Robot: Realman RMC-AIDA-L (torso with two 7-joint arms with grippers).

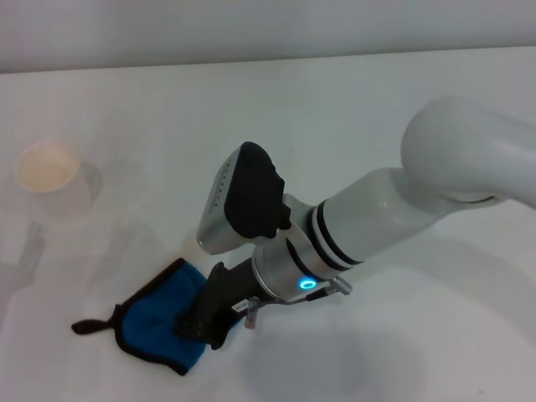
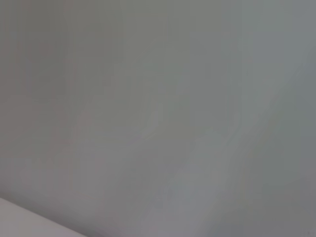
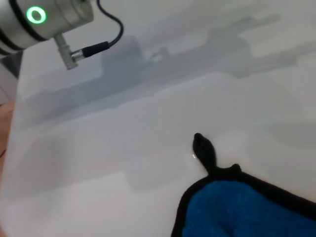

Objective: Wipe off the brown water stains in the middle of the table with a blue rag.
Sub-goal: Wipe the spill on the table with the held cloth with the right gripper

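The blue rag with black trim lies on the white table at the front left, its black loop pointing left. My right arm reaches across from the right, and my right gripper is down on the rag's right part, touching it. In the right wrist view the rag and its loop lie flat on the table. No brown water stains show in any view; my right arm covers the middle of the table. My left gripper is out of view, and the left wrist view shows only a plain grey surface.
A white paper cup with a tan inside stands at the far left of the table. The table's back edge runs along the top of the head view. The left arm's wrist with its green ring light shows in the right wrist view.
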